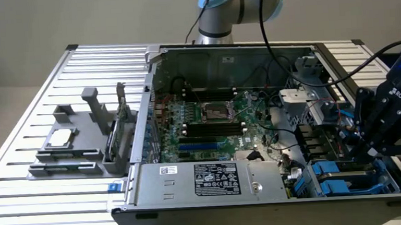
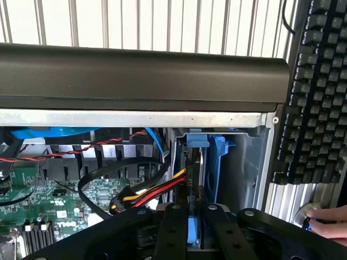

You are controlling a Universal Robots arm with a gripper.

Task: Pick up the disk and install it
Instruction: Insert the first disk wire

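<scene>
The gripper (image 1: 367, 149) (image 2: 192, 219) hangs low over the drive bay at the exterior view's right end of the open computer case (image 1: 262, 216); its fingers stand narrow, pinching the blue carrier of the disk (image 2: 216, 162); the disk stands on edge inside the bay, beside red and yellow wires (image 2: 157, 190).

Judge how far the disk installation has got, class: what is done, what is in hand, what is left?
Done: the disk looks picked up, its blue edge pinched by the gripper. In hand: the gripper holds it edge-on inside the computer case, at the drive bay. Left: seating it. While it is gripped, the install does not look finished.
</scene>
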